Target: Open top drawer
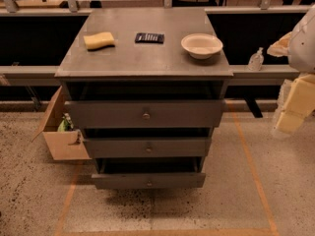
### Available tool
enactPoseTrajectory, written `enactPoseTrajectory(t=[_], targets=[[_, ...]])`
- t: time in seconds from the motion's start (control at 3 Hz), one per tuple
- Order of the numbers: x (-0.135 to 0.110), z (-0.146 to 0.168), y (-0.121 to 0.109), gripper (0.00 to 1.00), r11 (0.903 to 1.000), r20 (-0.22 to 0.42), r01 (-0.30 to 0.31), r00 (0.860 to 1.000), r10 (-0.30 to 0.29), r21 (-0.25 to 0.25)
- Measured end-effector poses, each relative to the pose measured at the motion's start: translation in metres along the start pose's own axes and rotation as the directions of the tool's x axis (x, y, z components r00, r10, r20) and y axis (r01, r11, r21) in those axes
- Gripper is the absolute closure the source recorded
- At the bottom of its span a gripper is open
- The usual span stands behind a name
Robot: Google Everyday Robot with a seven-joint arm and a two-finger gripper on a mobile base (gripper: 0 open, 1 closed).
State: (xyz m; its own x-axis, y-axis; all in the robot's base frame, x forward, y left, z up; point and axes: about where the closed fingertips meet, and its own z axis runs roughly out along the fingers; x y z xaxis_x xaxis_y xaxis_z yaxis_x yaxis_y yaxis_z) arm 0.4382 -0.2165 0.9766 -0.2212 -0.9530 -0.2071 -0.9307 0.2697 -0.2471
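A grey drawer cabinet stands in the middle of the frame on a speckled floor marked with orange tape lines. The top drawer runs across the frame's centre, directly under the tabletop. It is the widest of the three, and its small round knob sits at the middle of its front. A dark gap shows between its upper edge and the tabletop, and its front stands forward of the cabinet body. Below it are the middle drawer and the bottom drawer, each narrower, each with a similar knob and a dark gap above it.

On the tabletop a yellow sponge lies at the left, a small dark packet near the middle and a white bowl at the right, all apart from one another.

The tool is at the right edge of the frame, a pale cream shape below a white arm part, well apart from the cabinet and touching nothing. It is fully open.

An open cardboard box sits on the floor just beside the cabinet's left side, with something green inside. A clear bottle stands on the ledge to the right of the tabletop.
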Motion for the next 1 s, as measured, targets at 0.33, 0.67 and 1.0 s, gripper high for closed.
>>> enactPoseTrajectory(t=[0.33, 0.67, 1.0], targets=[[0.0, 0.0, 0.0, 0.0, 1.0, 0.0, 0.0, 1.0, 0.0, 0.0], [-0.001, -0.002, -0.001, 0.16, 1.0, 0.003, 0.001, 1.0, -0.001, 0.01], [-0.01, 0.027, -0.01, 0.4, 0.9995, 0.056, 0.027, 0.998, -0.026, -0.013]])
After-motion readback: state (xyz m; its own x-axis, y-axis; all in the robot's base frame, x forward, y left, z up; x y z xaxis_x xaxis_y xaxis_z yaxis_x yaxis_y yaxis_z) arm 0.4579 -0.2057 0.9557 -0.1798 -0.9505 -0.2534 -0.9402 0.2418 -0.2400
